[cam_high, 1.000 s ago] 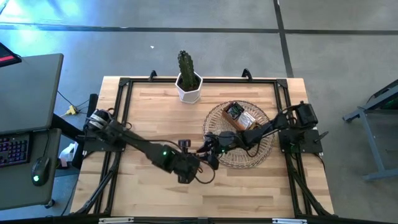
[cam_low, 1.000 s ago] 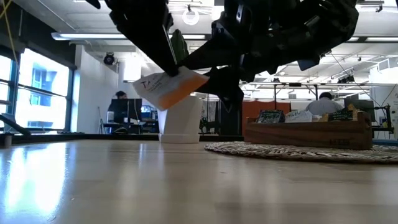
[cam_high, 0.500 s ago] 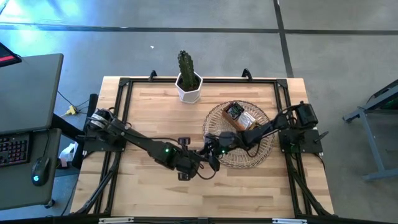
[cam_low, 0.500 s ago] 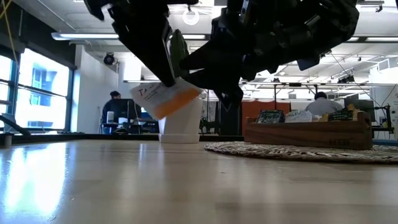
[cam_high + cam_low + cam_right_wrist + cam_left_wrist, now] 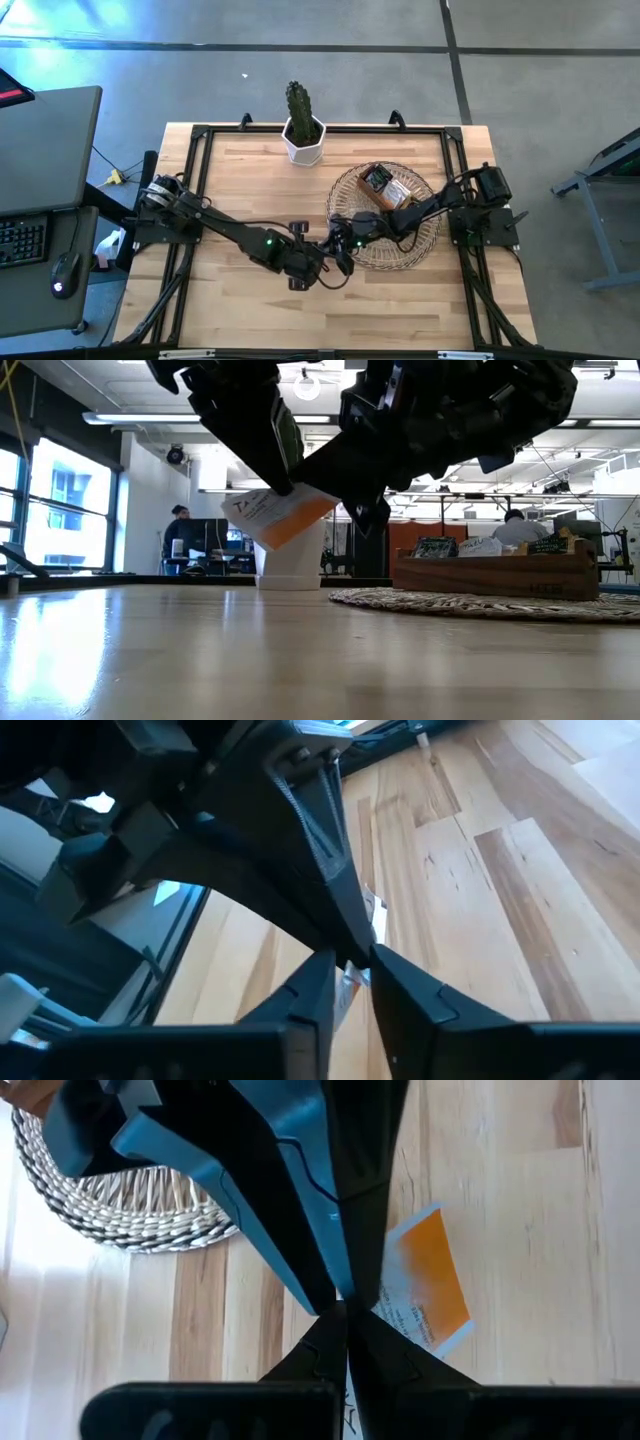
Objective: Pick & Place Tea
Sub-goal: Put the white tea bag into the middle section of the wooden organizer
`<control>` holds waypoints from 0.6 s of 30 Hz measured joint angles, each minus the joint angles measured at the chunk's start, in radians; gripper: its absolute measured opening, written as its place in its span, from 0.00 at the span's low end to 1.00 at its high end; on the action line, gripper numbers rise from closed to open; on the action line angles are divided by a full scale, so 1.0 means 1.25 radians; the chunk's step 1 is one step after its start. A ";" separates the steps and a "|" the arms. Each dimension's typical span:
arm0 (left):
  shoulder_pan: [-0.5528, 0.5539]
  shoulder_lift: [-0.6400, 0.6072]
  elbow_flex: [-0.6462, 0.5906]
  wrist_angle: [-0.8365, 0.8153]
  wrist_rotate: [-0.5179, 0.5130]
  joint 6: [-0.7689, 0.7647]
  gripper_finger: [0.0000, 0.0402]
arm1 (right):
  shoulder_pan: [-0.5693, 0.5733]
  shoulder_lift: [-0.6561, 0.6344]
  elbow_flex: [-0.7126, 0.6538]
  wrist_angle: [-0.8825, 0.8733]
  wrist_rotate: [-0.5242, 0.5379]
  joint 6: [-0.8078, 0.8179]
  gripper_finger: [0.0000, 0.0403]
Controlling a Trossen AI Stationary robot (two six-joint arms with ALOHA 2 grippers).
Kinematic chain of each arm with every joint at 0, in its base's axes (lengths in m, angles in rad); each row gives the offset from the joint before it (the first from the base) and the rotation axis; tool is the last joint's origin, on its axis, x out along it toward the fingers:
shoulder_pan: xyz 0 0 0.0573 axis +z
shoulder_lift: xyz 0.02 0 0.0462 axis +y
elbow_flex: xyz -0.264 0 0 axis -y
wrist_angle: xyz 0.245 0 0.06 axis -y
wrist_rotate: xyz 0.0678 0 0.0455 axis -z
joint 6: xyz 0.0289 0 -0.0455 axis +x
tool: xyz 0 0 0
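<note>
A white-and-orange tea sachet [image 5: 285, 515] hangs in the air over the table's middle; it also shows in the left wrist view [image 5: 425, 1285]. My left gripper [image 5: 282, 488] is shut on it and shows in the high view [image 5: 335, 262] just left of the wicker tray. My right gripper [image 5: 355, 490] reaches in from the tray side [image 5: 338, 243], close against the left one. It is nearly shut and still closing, and in its own wrist view [image 5: 352, 970] a fingertip stands on either side of the sachet's edge [image 5: 374, 910]. Whether they touch it, I cannot tell. My left gripper pinches the sachet's white end [image 5: 385, 1315] between its two shut fingertips. The fingers come from above, slanting down toward the table's right. The sachet hangs tilted below them, clear of the table, with its orange end [image 5: 320, 505] toward the right gripper.
The round wicker tray [image 5: 420, 250] lies right of centre and carries a brown wooden box [image 5: 500, 575] with several sachets. A cactus in a white pot [image 5: 303, 135] stands at the far edge. Bare wood lies to the left and near side. People sit in the room behind [image 5: 185, 530].
My left gripper, still shut on the sachet, has swung a little toward the table's left and down, then back toward the right gripper. The sachet has swayed with it and stays clear of the table. My right gripper has stayed in place, but its fingers have been closing.
</note>
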 joint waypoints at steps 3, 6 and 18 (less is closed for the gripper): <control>0.000 0.000 0.000 -0.002 0.000 -0.013 0.01 | 0.000 0.000 0.000 -0.002 0.000 -0.012 0.08; 0.000 0.000 0.000 -0.004 0.000 -0.015 0.02 | -0.001 0.000 0.000 -0.002 -0.008 -0.013 0.01; 0.001 0.000 0.001 0.003 -0.046 -0.056 0.22 | 0.000 -0.001 0.000 -0.059 0.004 -0.013 0.01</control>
